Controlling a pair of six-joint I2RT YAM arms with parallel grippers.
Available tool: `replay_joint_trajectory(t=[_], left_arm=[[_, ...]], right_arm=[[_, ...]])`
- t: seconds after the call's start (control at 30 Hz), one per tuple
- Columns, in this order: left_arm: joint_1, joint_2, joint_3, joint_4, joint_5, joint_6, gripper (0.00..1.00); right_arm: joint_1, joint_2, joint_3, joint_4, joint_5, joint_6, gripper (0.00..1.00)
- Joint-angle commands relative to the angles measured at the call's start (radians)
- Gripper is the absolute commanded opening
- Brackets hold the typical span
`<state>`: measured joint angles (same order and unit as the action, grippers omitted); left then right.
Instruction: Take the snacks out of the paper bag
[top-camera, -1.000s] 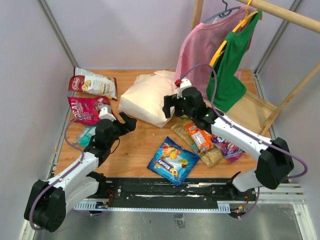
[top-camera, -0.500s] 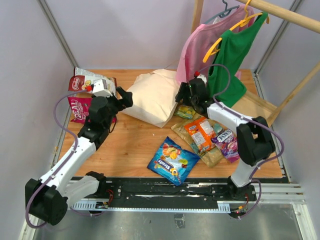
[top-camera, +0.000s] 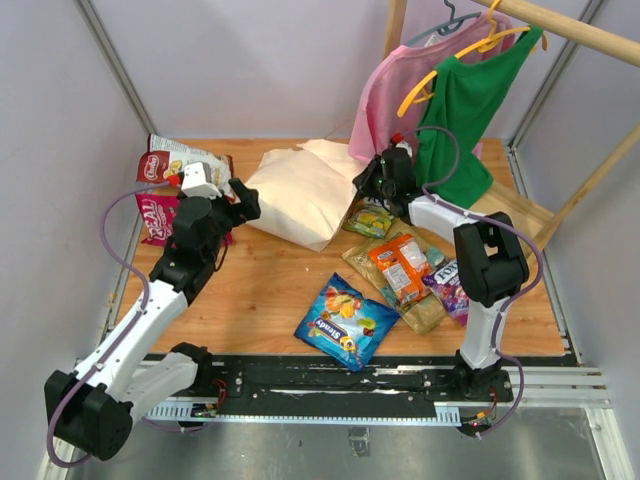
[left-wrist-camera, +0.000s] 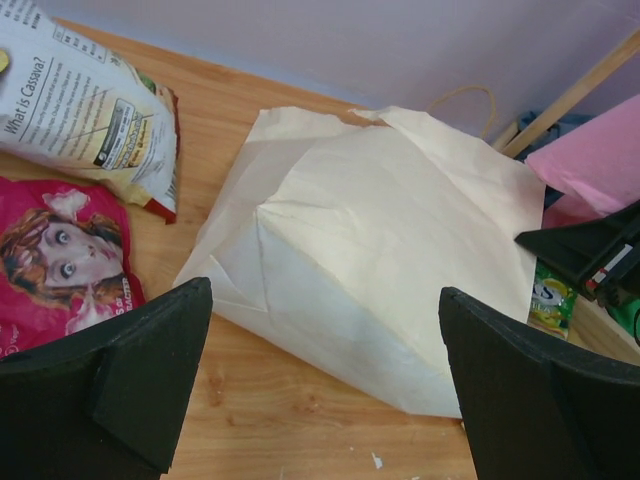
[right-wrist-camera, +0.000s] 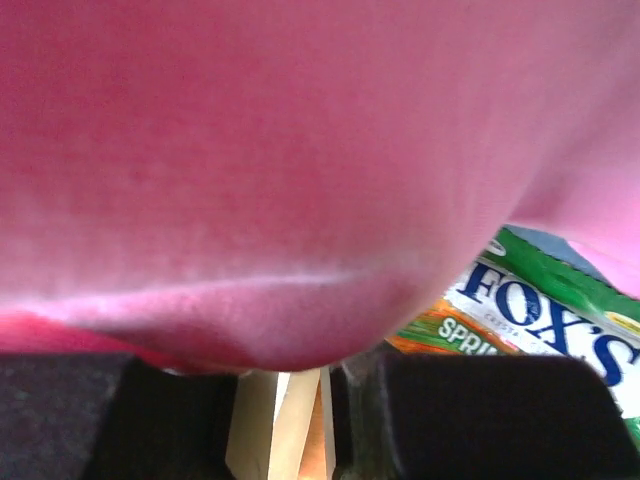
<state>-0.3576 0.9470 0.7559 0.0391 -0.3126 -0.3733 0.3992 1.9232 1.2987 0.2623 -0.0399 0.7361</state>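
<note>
The tan paper bag (top-camera: 305, 195) lies on its side at the back of the wooden table. My left gripper (top-camera: 243, 205) stands open just left of the paper bag (left-wrist-camera: 400, 230), its fingers apart with the bag in view between them. My right gripper (top-camera: 362, 188) is at the bag's right edge under the pink shirt; a strip of the paper bag (right-wrist-camera: 280, 420) sits between its nearly closed fingers. Snacks lie around: a red-white packet (top-camera: 185, 165), a magenta one (top-camera: 155, 215), a green one (top-camera: 370, 220), an orange one (top-camera: 398, 268), a purple one (top-camera: 452, 285) and a blue one (top-camera: 345, 322).
A pink shirt (top-camera: 395, 95) and a green shirt (top-camera: 465, 120) hang from a wooden rail at the back right, and the pink shirt (right-wrist-camera: 300, 150) covers most of the right wrist view. A wooden rack leg (top-camera: 580, 190) slants at the right. Walls enclose the table.
My left arm swung up from the near left to the bag's left end, still open. My right gripper moved back to the bag's right edge and closed on the paper.
</note>
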Motion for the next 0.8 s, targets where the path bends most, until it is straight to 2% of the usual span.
replay_joint_trajectory(t=[0.0,0.23,0.43,0.6,0.77], left_arm=[[-0.001,-0.018,0.010,-0.007,-0.033,0.029,1.00],[-0.001,-0.030,0.011,-0.012,-0.040,0.028,1.00],[0.001,-0.051,0.011,-0.007,-0.106,0.025,1.00],[0.013,-0.034,0.011,-0.001,-0.103,0.023,1.00],[0.032,0.003,-0.012,0.037,-0.078,0.032,1.00]], right_arm=[[-0.006,0.020,0.027,0.067,-0.048,0.031,0.16],[0.005,-0.017,0.000,0.098,-0.092,0.011,0.01],[0.090,-0.147,-0.086,0.178,-0.130,-0.130,0.01],[0.179,-0.261,-0.200,0.349,-0.158,-0.355,0.01],[0.189,-0.267,-0.269,0.551,-0.226,-0.476,0.01]])
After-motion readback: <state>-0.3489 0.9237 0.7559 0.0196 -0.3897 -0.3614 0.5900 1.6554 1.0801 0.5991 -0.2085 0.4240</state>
